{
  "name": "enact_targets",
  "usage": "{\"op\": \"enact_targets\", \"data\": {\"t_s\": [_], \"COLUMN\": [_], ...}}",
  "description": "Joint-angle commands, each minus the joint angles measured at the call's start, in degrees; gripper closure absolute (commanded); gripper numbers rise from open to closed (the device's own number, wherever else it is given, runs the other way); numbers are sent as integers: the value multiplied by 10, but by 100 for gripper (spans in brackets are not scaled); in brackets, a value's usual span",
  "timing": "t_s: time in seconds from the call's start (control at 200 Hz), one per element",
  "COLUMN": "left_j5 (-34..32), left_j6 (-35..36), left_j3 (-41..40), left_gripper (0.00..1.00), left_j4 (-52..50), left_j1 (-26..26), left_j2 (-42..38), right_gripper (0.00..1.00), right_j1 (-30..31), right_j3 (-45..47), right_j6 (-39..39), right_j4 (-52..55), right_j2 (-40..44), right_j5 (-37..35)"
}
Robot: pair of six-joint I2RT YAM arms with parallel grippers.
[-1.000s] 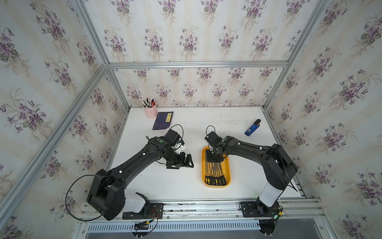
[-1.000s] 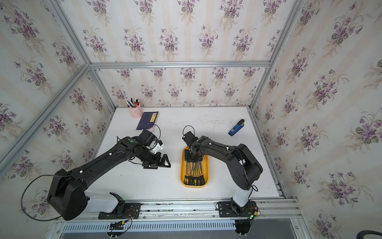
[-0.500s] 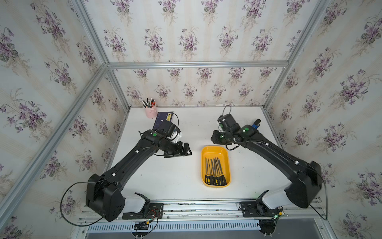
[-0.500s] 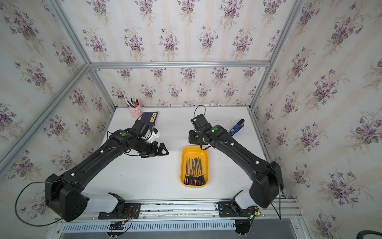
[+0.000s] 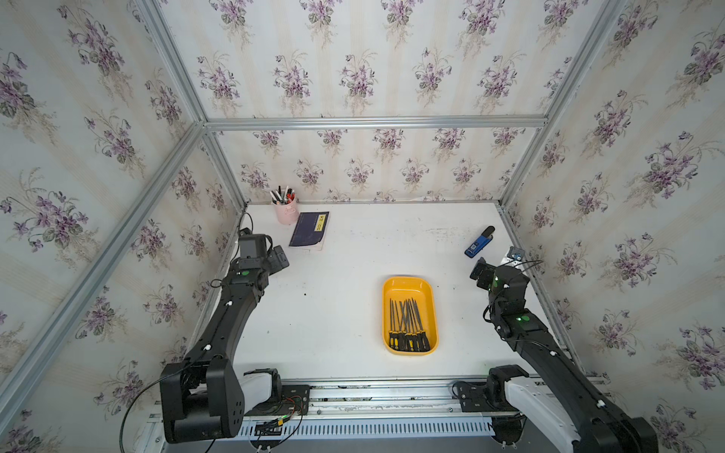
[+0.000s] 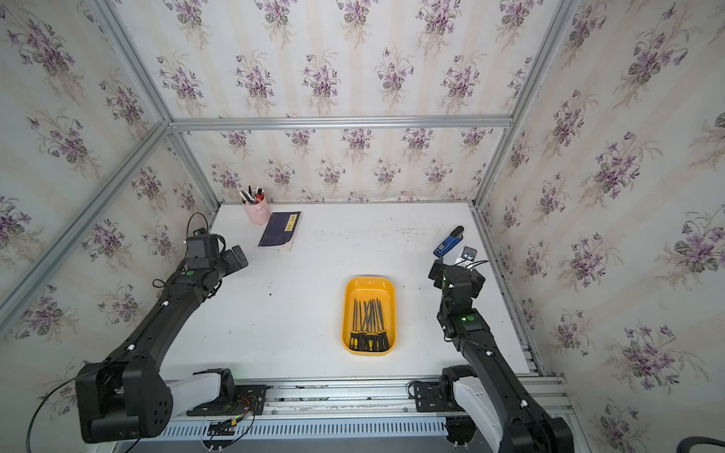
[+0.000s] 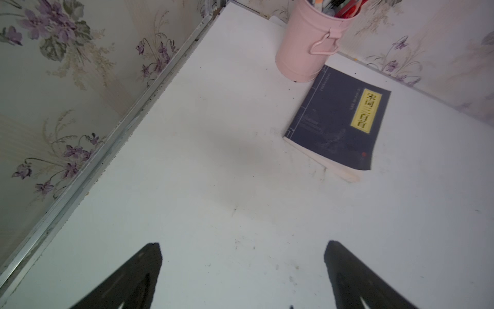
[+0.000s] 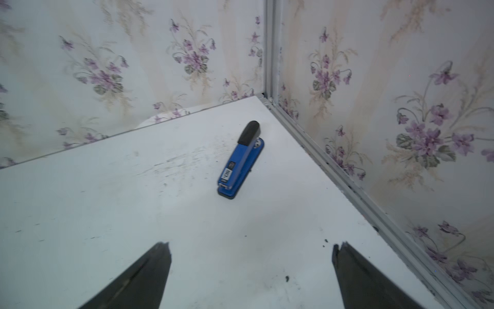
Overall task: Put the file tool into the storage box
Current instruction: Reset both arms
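- Yellow plastic forms the storage box (image 5: 410, 288), which sits on the white surface (image 5: 333, 313) right of the middle and nearer the front edge than the back. The files (image 5: 408, 325) lie inside it lengthwise, with their black-and-yellow handles toward the front edge.
- We cannot count the files, because in both top views their blades cross and overlap.
- A small grey thing (image 5: 514, 254) near the right edge is part of the right arm's own wrist.
- Each wrist view shows only two dark fingertips, cut off by the frame. Neither wrist view shows the storage box.
- The left end effector (image 7: 242, 248) stands wide open and empty over bare surface near the left edge.
- The left wrist view shows printed characters on the yellow label of the dark blue book (image 7: 336, 120), which are a mere patch in the top views. The pink pen cup (image 7: 307, 45) stands just beside the book in the back left corner.
- The right end effector (image 8: 251, 248) is also spread wide and holds nothing. It is near the right edge and faces the blue stapler (image 8: 240, 163), which lies toward the back right corner.
- Both arms are well apart from the storage box.
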State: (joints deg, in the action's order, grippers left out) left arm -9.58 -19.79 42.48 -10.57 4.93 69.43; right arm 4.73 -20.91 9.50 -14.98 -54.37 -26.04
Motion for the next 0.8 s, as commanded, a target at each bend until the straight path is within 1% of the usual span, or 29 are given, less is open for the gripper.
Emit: {"op": "enact_targets", "data": {"t_s": [0.0, 0.055, 0.09, 0.12, 0.17, 0.195, 0.22, 0.26, 0.29, 0.31, 0.325, 0.365, 0.395, 0.42, 0.44, 0.465, 0.48, 0.51, 0.53, 0.555, 0.589, 0.639, 0.669, 0.694, 0.739, 0.774, 0.799], "left_j5": [-65, -59, -33, -6, -23, -33, -24, -23, -15, 2, 3, -24, -23, -17, -12, -7, -4, -13, -18, -17, -13, -14, -13, -12, -15, -13, -14], "left_j6": [84, 92, 75, 102, 135, 135, 148, 169, 185, 191, 193, 196, 201, 201, 198, 191, 189, 193, 195, 192, 185, 192, 189, 186, 190, 187, 187], "left_j3": [-72, -106, -116, -117, -142, -165, -180, -175, -172, -174, -180, -207, -215, -214, -208, -196, -190, -196, -196, -191, -181, -188, -184, -181, -186, -182, -183], "left_gripper": [0, 0, 0, 0, 0, 0, 0, 0, 0, 0, 0, 0, 0, 0, 0, 0, 0, 0, 0, 0, 0, 0, 0, 0, 0, 0, 0], "left_j4": [225, 287, 311, 317, 379, 430, 473, 472, 479, 484, 495, 607, 642, 629, 598, 530, 518, 561, 572, 560, 513, 546, 529, 517, 535, 519, 526], "left_j1": [3, 3, 7, 2, -26, -34, -40, -56, -64, -64, -65, -69, -70, -70, -70, -70, -68, -67, -68, -68, -67, -66, -67, -67, -67, -67, -67], "left_j2": [8, 26, 41, 57, 85, 94, 101, 109, 112, 133, 144, 182, 190, 181, 166, 148, 149, 168, 172, 166, 155, 164, 159, 156, 161, 157, 158], "right_gripper": [0, 0, 0, 0, 0, 0, 0, 0, 0, 0, 0, 0, 0, 0, 0, 0, 0, 0, 0, 0, 0, 0, 0, 0, 0, 0, 0], "right_j1": [-34, -44, -47, -49, -49, -50, -52, -54, -54, -58, -61, -69, -73, -74, -74, -74, -73, -70, -66, -62, -54, -48, -43, -33, -6, -4, -4], "right_j3": [28, 60, 74, 77, 75, 63, 44, 39, 36, 37, 40, 35, 38, 43, 46, 51, 55, 59, 61, 63, 65, 74, 87, 94, 90, 90, 95], "right_j6": [-48, -63, -69, -77, -84, -82, -78, -87, -87, -86, -85, -76, -73, -72, -72, -75, -80, -91, -96, -98, -95, -73, -62, -64, -78, -73, -73], "right_j4": [-237, -332, -380, -410, -455, -432, -396, -411, -393, -399, -407, -391, -400, -404, -404, -412, -417, -421, -423, -426, -422, -424, -451, -473, -492, -522, -560], "right_j2": [-75, -120, -153, -185, -230, -240, -244, -255, -251, -250, -251, -250, -248, -246, -241, -239, -237, -233, -232, -231, -227, -214, -213, -216, -236, -266, -294], "right_j5": [26, 54, 71, 82, 82, 85, 95, 110, 122, 129, 132, 138, 139, 137, 137, 143, 152, 168, 172, 168, 161, 174, 184, 170, 121, 116, 118]}}
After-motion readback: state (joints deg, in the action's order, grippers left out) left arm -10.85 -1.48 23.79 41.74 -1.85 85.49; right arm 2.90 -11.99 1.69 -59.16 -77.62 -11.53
